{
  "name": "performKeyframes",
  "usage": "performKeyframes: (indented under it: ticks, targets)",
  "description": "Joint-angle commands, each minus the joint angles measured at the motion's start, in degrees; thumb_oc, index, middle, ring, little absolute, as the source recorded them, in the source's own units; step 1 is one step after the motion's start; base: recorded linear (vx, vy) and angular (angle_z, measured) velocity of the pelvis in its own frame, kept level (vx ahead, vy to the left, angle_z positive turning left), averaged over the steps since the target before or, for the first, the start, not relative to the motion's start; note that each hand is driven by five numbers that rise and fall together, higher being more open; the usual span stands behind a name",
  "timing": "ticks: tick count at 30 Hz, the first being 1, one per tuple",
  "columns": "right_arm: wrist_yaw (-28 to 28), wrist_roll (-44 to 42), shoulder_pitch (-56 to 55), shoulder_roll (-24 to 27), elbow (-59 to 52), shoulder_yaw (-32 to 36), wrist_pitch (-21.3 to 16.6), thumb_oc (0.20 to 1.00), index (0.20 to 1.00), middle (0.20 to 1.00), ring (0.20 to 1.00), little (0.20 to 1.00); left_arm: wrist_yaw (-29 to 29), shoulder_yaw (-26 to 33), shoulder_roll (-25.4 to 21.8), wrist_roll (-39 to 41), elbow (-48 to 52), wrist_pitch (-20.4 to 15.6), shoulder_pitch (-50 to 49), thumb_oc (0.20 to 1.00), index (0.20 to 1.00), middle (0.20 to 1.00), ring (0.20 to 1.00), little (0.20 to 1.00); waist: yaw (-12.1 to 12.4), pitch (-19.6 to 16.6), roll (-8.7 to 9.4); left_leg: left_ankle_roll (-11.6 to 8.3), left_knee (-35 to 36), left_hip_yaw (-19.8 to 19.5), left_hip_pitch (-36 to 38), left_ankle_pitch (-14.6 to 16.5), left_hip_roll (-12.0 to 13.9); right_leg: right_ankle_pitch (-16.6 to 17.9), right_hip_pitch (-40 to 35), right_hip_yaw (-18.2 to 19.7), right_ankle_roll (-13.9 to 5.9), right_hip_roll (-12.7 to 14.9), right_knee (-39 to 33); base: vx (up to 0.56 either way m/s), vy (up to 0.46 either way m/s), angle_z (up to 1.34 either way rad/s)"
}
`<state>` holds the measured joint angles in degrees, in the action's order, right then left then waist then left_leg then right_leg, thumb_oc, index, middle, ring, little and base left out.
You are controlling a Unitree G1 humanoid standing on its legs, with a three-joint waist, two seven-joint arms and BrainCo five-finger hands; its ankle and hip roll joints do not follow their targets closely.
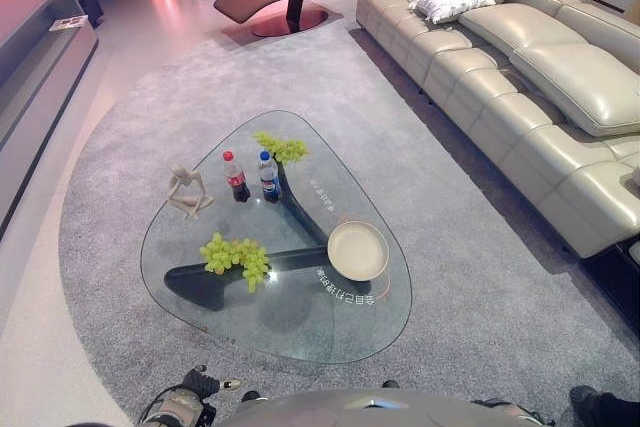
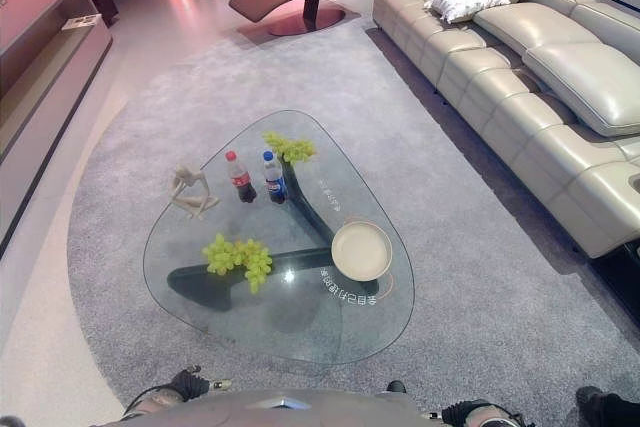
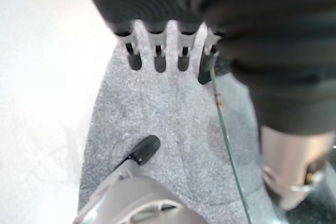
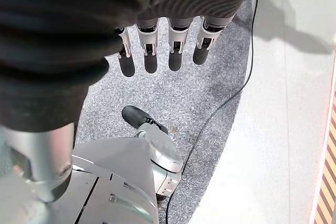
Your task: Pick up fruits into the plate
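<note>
On the glass coffee table (image 1: 300,332), a pale figurine (image 1: 188,192) is seen at the left, then the nearer bunch of green grapes (image 1: 237,257), two small bottles (image 1: 252,177) (the second grape bunch (image 1: 281,147) lies behind them), and the empty plate (image 1: 358,250) at the right. Both grape bunches lie apart from the plate. The left hand (image 3: 157,51) and right hand (image 4: 160,45) are held off the table, fingers straight, nothing grasped.

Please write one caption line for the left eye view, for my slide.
Two green grape bunches, two small bottles and an empty cream round plate on a glass coffee table.
</note>
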<state>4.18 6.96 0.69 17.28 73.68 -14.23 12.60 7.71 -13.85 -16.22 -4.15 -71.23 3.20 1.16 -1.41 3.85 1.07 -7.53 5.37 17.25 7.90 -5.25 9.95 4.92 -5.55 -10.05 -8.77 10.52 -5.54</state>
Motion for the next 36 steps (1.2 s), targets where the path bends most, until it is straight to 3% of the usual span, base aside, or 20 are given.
performKeyframes:
  ticks: [1,4,8,12,15,21,26,28,36]
  targets:
    - [0.77,1.33,4.92,-0.06,3.29,-1.47,0.56,1.000,1.000,1.000,1.000,1.000,2.35,0.28,-1.22,-2.93,-2.87,-2.82,5.04,1.000,1.000,1.000,1.000,1.000,-0.12,2.66,-0.17,2.23,-1.20,-4.76,0.64,3.35,0.03,-2.13,-2.36,-2.37,0.75,0.35,1.85,0.03,0.005,-0.01]
    - [0.99,0.80,5.44,0.72,2.74,-1.93,0.88,1.000,1.000,1.000,1.000,1.000,3.50,-0.91,-1.93,-4.39,-1.25,-4.41,5.83,1.000,1.000,1.000,1.000,1.000,-0.34,3.43,-0.47,2.15,-1.48,-4.55,-0.06,3.22,-0.01,-2.11,-1.51,-2.08,0.65,0.43,2.19,-0.01,0.005,0.00]
    - [0.99,-3.12,9.57,3.80,0.86,-3.55,1.84,1.000,1.000,1.000,1.000,1.000,6.88,-5.56,-4.64,-7.51,5.34,-5.39,11.47,1.000,1.000,1.000,1.000,1.000,-1.22,7.13,-1.95,2.07,-2.82,-4.80,-4.48,2.51,-0.14,-1.99,3.83,-0.63,0.84,0.69,4.27,-0.22,0.066,-0.04]
    - [0.32,-5.01,14.42,7.57,0.57,-3.01,1.87,1.000,1.000,1.000,1.000,1.000,8.85,-9.31,-10.36,-7.00,13.40,-4.16,19.63,1.000,1.000,1.000,1.000,1.000,-2.67,12.82,-4.14,2.35,-2.59,-5.01,-9.00,1.14,-1.52,-1.19,9.76,1.18,1.28,0.69,5.93,-0.26,0.142,-0.08]
    - [-0.78,-4.53,13.22,9.46,-0.63,-2.78,1.90,1.000,1.000,1.000,1.000,1.000,6.85,-9.34,-15.85,-6.39,20.43,-4.32,22.96,1.000,1.000,1.000,1.000,1.000,-3.70,16.08,-5.04,2.80,-2.29,-5.14,-10.73,0.85,-3.31,-0.90,11.84,2.25,1.45,0.38,6.12,-0.12,0.091,-0.09]
    - [-0.72,-7.68,14.92,12.13,-0.17,-2.67,0.07,1.000,1.000,1.000,1.000,1.000,4.13,-11.25,-24.79,-8.36,23.68,-5.53,34.96,1.000,1.000,1.000,1.000,1.000,-3.70,21.54,-4.78,3.12,-5.11,-5.66,-16.59,1.21,-4.67,-1.38,17.51,1.98,1.73,0.09,9.75,-0.14,-0.023,-0.02]
    - [-0.29,-8.89,17.16,12.91,-0.73,-3.62,-0.09,1.000,1.000,1.000,1.000,1.000,4.62,-13.92,-28.82,-11.43,25.66,-5.88,42.59,1.000,1.000,1.000,1.000,1.000,-4.05,24.94,-4.11,2.94,-6.74,-4.74,-20.42,1.08,-4.95,-1.09,21.36,1.41,1.85,-0.50,11.05,-0.10,-0.047,0.00]
    - [-0.11,-9.21,18.21,13.18,-1.21,-4.46,0.20,1.000,1.000,1.000,1.000,1.000,6.09,-15.00,-29.80,-11.92,25.20,-7.50,45.42,1.000,1.000,1.000,1.000,1.000,-4.15,25.94,-3.69,2.86,-7.92,-4.65,-22.85,0.91,-4.88,-1.17,23.80,1.10,2.02,-0.86,12.45,-0.08,-0.022,-0.02]
    - [-0.20,-10.53,19.11,13.52,-2.17,-5.92,-0.37,1.000,1.000,1.000,1.000,1.000,8.56,-18.09,-30.29,-13.96,21.62,-8.02,52.51,1.000,1.000,1.000,1.000,1.000,-5.01,25.94,-2.49,2.88,-13.84,-4.07,-33.23,1.38,-4.35,-1.81,34.00,0.88,2.56,-1.18,17.77,-0.04,-0.029,-0.03]
